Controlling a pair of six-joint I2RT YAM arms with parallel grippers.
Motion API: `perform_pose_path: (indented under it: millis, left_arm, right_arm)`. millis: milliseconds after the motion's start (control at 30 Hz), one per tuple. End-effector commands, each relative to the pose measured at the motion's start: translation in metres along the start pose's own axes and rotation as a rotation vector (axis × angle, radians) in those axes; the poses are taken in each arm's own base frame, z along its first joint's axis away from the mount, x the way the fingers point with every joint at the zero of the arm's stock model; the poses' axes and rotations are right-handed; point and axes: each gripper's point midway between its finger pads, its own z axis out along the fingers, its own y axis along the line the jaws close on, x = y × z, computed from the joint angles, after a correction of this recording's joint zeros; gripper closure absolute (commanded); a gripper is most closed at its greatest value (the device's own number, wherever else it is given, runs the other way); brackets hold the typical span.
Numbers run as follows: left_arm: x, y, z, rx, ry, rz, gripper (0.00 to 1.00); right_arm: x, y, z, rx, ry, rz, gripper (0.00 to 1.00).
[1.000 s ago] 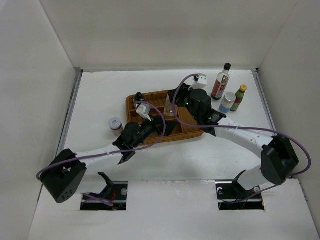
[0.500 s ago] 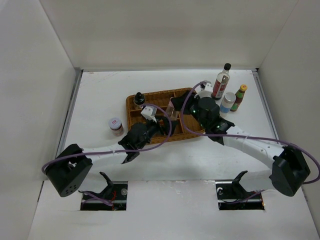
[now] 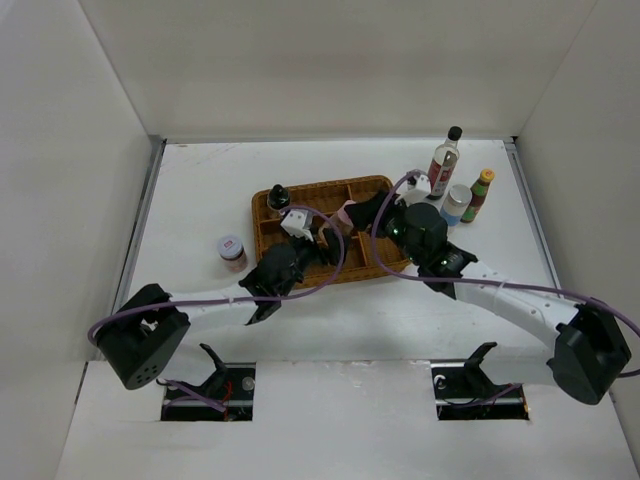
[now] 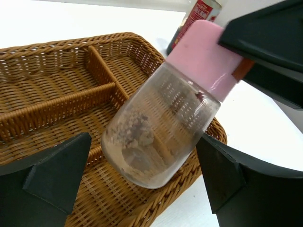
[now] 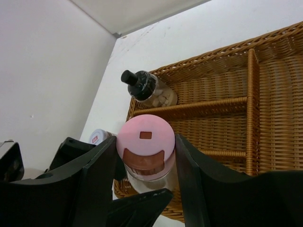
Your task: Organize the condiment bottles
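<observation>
My right gripper (image 5: 146, 147) is shut on the pink cap (image 5: 146, 138) of the pink-capped bottle (image 4: 161, 127) and holds it tilted over the wicker tray's middle. My left gripper (image 4: 142, 189) is open, with a finger on each side of the bottle's base and not touching it. The squat black-capped bottle (image 3: 277, 197) stands in the tray's back left compartment. The short pink-lidded jar (image 3: 232, 250) is on the table left of the tray. The tall red-labelled bottle (image 3: 443, 163), the white-and-blue bottle (image 3: 455, 205) and the green-and-yellow-capped bottle (image 3: 478, 195) stand at the back right.
The brown wicker divided tray (image 3: 300, 190) lies mid-table with low dividers (image 4: 61, 101). Both arms reach in from the sides and meet at the bottle. White walls enclose the table on three sides.
My right wrist has swung right and nearer, tilting the pink-capped bottle. My left gripper has moved up to the bottle, and its fingers now stand either side of the base.
</observation>
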Motion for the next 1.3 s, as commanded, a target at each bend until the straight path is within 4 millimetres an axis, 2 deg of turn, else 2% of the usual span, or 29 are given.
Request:
perform_pose_path:
  millis: [0, 100, 233, 500, 700, 900, 1100, 1267]
  left_arm:
    - [-0.039, -0.005, 0.007, -0.003, -0.115, -0.018, 0.07]
    - [-0.037, 0.001, 0.008, -0.028, -0.106, -0.02, 0.05]
    - [-0.041, 0.002, 0.001, -0.026, -0.119, -0.025, 0.0]
    - [-0.053, 0.019, -0.015, -0.066, -0.161, -0.048, 0.0]
    - [-0.057, 0.053, -0.041, -0.186, -0.192, -0.1, 0.0]
    - [-0.055, 0.07, -0.06, -0.227, -0.194, -0.164, 0.0]
    - [-0.057, 0.079, -0.074, -0.249, -0.196, -0.168, 0.0]
    - [-0.054, 0.085, -0.08, -0.282, -0.174, -0.167, 0.0]
  right_arm:
    - [-0.022, 0.019, -0.007, -0.073, -0.057, 0.031, 0.66]
    - [-0.023, 0.016, -0.002, -0.061, -0.058, 0.027, 0.66]
    - [-0.024, 0.01, 0.021, -0.032, -0.051, 0.005, 0.66]
    - [-0.037, -0.008, 0.063, 0.025, -0.073, -0.02, 0.67]
    - [-0.043, -0.026, 0.108, 0.076, -0.096, -0.07, 0.67]
    - [-0.049, -0.044, 0.149, 0.143, -0.142, -0.133, 0.67]
    - [-0.055, -0.066, 0.164, 0.248, -0.185, -0.252, 0.66]
    - [-0.046, -0.078, 0.166, 0.308, -0.175, -0.376, 0.66]
